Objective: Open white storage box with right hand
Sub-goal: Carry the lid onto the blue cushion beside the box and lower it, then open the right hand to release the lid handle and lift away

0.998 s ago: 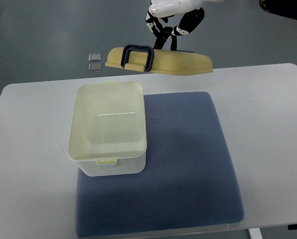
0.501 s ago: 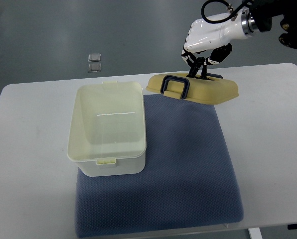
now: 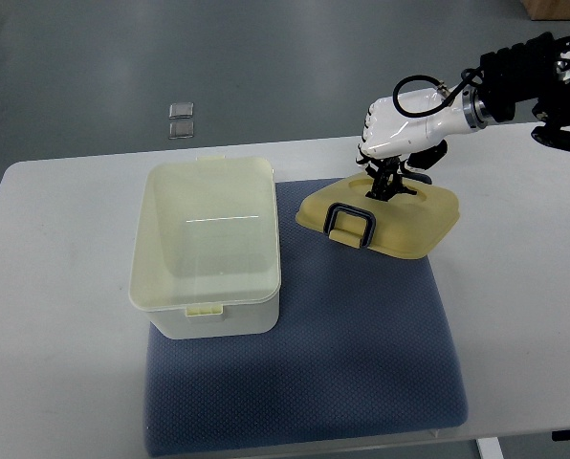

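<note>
The white storage box [image 3: 206, 244] stands open and empty on the left part of the blue mat [image 3: 304, 325]. Its cream lid [image 3: 385, 215], with a dark handle [image 3: 350, 224], sits tilted low over the mat to the box's right. My right hand [image 3: 390, 177] comes in from the upper right, and its fingers [image 3: 388, 182] are gripping the lid's top, just in from its far edge. The left arm does not show.
The mat lies on a white table [image 3: 515, 287]. Two small clear squares [image 3: 180, 120] lie on the floor beyond the table's far edge. Grey floor surrounds the table.
The right hand has carried the lid from high above the table's far edge down and to the right, so it now sits low over the mat beside the box.
</note>
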